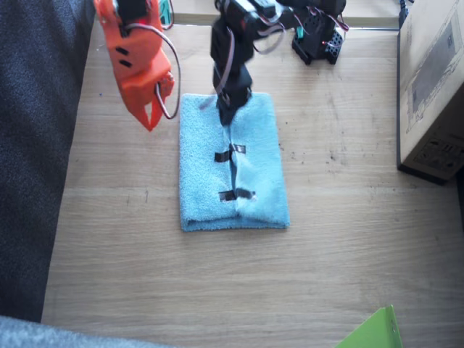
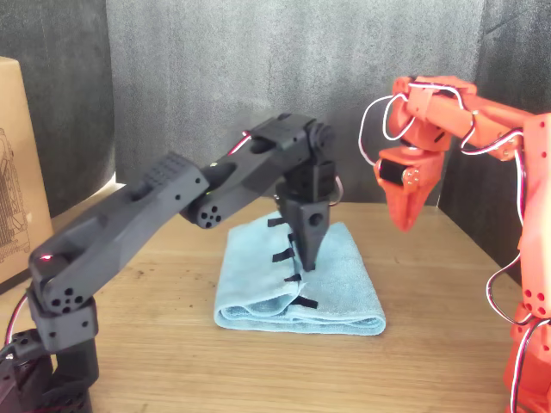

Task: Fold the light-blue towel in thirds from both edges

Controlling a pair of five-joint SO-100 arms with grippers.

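Lying folded on the pale wooden desk (image 1: 130, 246), the fluffy sky-blue terry towel (image 1: 203, 174) already reads as a narrow rectangle: both short sides have been brought over the middle, and the black tape strips (image 1: 222, 156) marking an edge now run in a line down its centre. The top flap's edge (image 1: 233, 174) looks slightly rumpled near the front end, so by my judgement the thirds fold is essentially done, with only pressing flat and withdrawing left.

The black left gripper (image 2: 307, 258) points straight down onto that central seam, its tip touching the cloth; the jaws look closed together, and whether they pinch any fabric I cannot tell. The orange right gripper (image 1: 152, 116) hangs above the desk just beside the towel's side, jaws parted a little and holding nothing.

A brown cardboard box (image 1: 435, 87) stands at one desk edge, a lime-green sheet corner (image 1: 373, 332) pokes in at the front, and dark grey fabric (image 2: 258, 69) backs the scene.
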